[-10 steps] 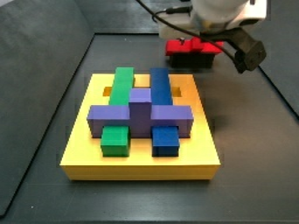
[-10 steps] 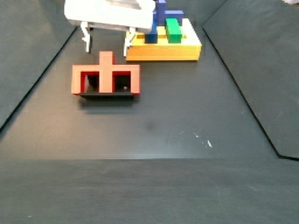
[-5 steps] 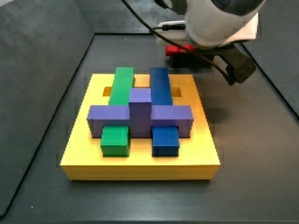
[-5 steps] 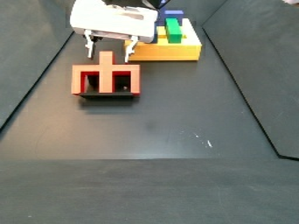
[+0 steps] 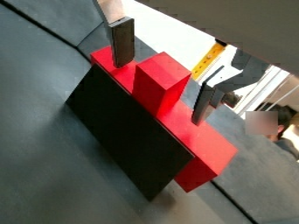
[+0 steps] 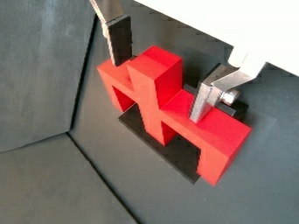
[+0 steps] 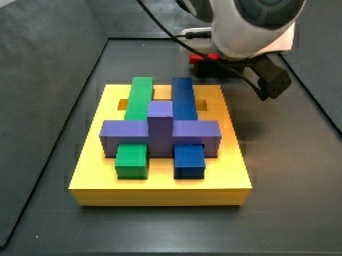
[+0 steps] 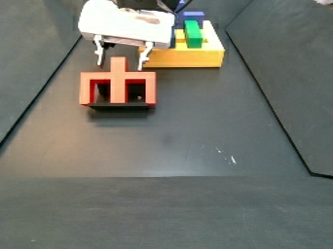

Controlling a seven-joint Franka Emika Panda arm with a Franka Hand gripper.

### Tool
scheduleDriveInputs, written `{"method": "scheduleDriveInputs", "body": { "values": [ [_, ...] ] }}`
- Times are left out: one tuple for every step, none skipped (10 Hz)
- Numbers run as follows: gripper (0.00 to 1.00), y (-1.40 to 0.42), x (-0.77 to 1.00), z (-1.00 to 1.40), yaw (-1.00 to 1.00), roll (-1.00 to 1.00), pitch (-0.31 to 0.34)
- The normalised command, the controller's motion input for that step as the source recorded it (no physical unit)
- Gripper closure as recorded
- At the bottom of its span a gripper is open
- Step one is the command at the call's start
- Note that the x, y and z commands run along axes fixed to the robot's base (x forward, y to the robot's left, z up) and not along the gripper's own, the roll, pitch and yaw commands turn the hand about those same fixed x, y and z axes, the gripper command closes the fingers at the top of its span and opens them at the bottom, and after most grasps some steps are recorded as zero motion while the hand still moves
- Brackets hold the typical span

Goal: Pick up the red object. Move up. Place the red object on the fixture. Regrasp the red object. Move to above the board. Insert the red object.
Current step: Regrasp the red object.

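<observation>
Dark floor; red object (image 6: 163, 105) on fixture (image 5: 122, 144), between open claw (image 6: 163, 87) fingers.

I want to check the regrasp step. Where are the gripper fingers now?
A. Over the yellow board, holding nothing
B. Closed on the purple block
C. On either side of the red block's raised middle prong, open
C: in both wrist views the gripper is open, its fingers flanking the middle prong of the red block on the fixture.
</observation>
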Motion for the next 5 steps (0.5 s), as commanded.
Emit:
{"method": "scheduleDriveInputs", "body": {
  "values": [
    [0.00,0.00,0.00,0.04,0.00,-0.30,0.000],
    [0.00,0.00,0.06,0.08,0.00,-0.13,0.000],
    [0.00,0.00,0.00,0.00,0.00,0.01,0.000],
    [0.00,0.00,0.03,0.00,0.00,0.18,0.043],
    [0.00,0.00,0.06,0.00,0.00,0.25,0.117]
  ]
}}
